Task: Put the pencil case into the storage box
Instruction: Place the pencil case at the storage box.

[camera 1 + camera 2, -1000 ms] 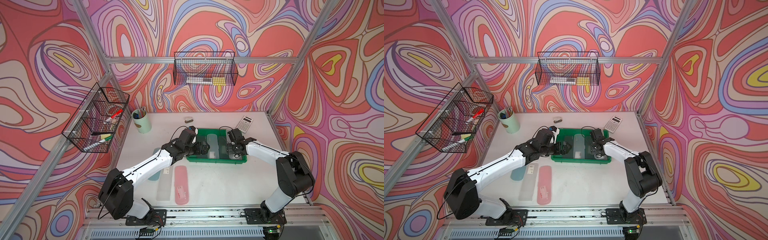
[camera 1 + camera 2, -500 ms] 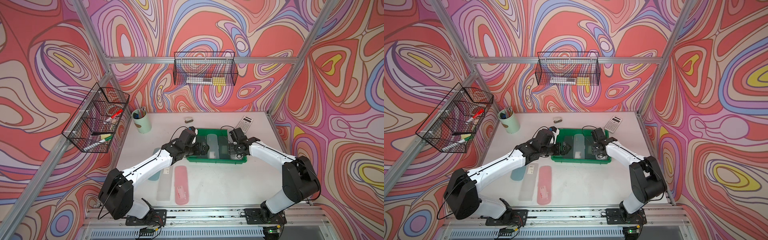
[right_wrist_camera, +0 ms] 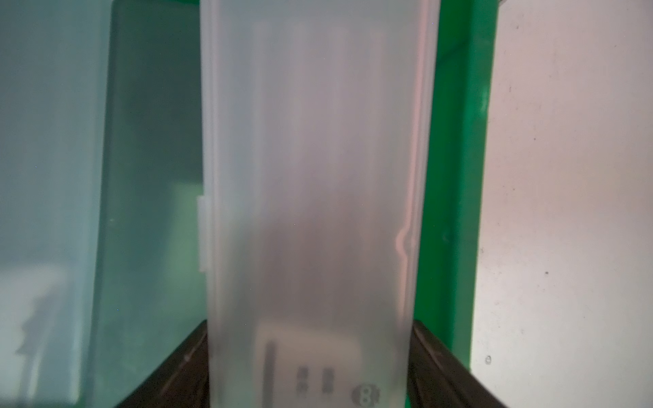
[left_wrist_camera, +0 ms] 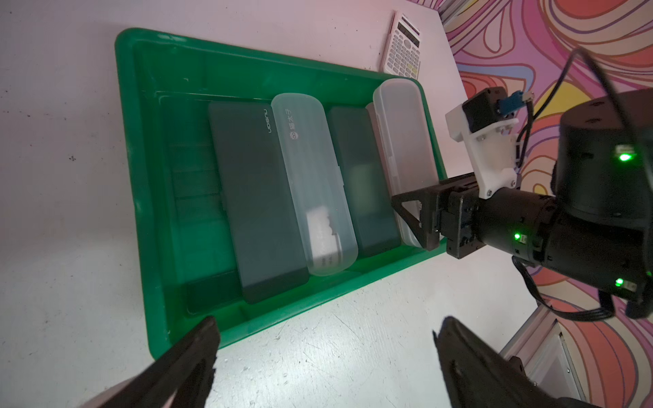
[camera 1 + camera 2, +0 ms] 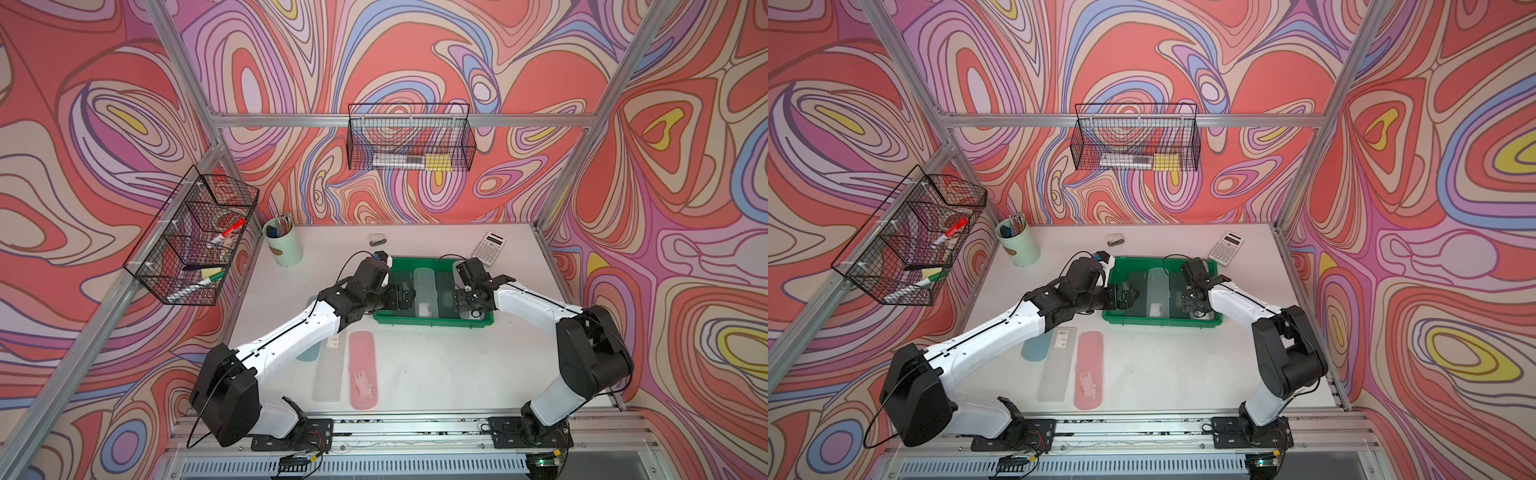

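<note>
The green storage box (image 5: 432, 325) (image 4: 282, 311) holds two dark pencil cases (image 4: 254, 212) and a frosted one (image 4: 311, 183) between them. A clear frosted pencil case (image 4: 403, 134) (image 3: 311, 176) lies along the box's right wall (image 3: 456, 141). My right gripper (image 5: 461, 301) (image 3: 309, 328) straddles its near end. Both fingers sit close on its sides, with a thin green sliver beside one, so it is open. My left gripper (image 5: 405, 297) (image 4: 327, 328) hangs wide open at the box's left part, holding nothing.
On the table in front lie a pink case (image 5: 363, 376), a clear case (image 5: 328, 374) and a teal case (image 5: 309, 353) half under my left arm. A calculator (image 5: 489, 248), a pen cup (image 5: 284, 245) and a small eraser (image 5: 377, 239) sit behind. Wire baskets (image 5: 409, 141) (image 5: 191, 241) hang on the walls.
My right arm's elbow is about where it was, while its gripper stays over the box's right end. The left arm has moved slightly.
</note>
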Controlling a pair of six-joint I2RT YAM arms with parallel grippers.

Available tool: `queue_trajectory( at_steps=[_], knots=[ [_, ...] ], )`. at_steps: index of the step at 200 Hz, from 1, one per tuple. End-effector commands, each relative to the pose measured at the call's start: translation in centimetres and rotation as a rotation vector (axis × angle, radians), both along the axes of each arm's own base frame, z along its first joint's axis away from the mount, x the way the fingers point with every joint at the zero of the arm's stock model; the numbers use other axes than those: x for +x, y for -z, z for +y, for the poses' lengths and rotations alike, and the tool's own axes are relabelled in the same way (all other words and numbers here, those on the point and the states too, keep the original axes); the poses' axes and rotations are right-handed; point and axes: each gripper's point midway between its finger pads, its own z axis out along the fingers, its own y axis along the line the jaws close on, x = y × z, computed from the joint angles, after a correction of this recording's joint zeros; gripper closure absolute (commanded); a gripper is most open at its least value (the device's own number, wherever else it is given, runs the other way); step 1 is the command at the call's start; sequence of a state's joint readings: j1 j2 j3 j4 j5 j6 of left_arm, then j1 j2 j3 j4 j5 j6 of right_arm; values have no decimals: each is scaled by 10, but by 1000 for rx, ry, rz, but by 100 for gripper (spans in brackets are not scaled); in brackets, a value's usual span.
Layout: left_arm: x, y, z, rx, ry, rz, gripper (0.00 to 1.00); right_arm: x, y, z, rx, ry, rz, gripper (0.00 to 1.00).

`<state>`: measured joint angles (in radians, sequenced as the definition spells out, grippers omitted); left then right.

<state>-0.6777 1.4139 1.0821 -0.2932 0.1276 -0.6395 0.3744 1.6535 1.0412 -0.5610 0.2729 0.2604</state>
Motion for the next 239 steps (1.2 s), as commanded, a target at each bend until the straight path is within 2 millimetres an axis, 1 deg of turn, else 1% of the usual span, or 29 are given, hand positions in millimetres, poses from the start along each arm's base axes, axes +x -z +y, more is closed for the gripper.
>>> queue_trajectory(
  at_steps=[1, 18, 28, 59, 71, 88, 94, 98, 112, 141, 164, 200, 214, 239],
  knots=[
    [-3, 1, 2, 20, 3, -2, 1, 3, -2, -6, -26, 24, -20, 13],
    [-1, 7, 1, 11, -7, 5, 1, 7, -10, -11, -41, 46, -49, 7],
    [-1, 11, 1, 8, -10, 16, 1, 9, -18, -11, -40, 50, -71, 5],
    [-2, 14, 1, 8, -16, 24, 1, 13, -52, -10, -15, 56, -131, 4],
    [-1, 15, 3, 17, -23, 20, 1, 12, -61, 1, 48, 32, -135, 7],
    [-3, 19, 8, 27, -34, 20, 1, 11, -66, 25, 187, -13, -131, 12],
    [-4, 22, 9, 31, -38, 24, 1, 11, -66, 32, 228, -22, -128, 14],
    [-1, 18, 7, 14, -43, 2, 1, 11, -66, 36, 251, -23, -126, 15],
    [-2, 22, 9, 10, -51, 6, 1, 12, -63, 46, 308, -26, -113, 17],
    [-5, 31, 8, -6, -52, 26, 1, 17, -50, 59, 374, -21, -93, 22],
    [-6, 37, 7, -18, -58, 39, 1, 20, -37, 64, 393, -14, -69, 23],
    [-6, 45, 6, -14, -57, 56, 1, 25, -24, 71, 407, -24, -45, 22],
    [-6, 46, 6, -12, -56, 60, 1, 26, -19, 72, 401, -24, -36, 22],
    [-7, 48, 6, -12, -55, 66, 1, 26, -6, 68, 368, -12, -17, 22]
  ],
)
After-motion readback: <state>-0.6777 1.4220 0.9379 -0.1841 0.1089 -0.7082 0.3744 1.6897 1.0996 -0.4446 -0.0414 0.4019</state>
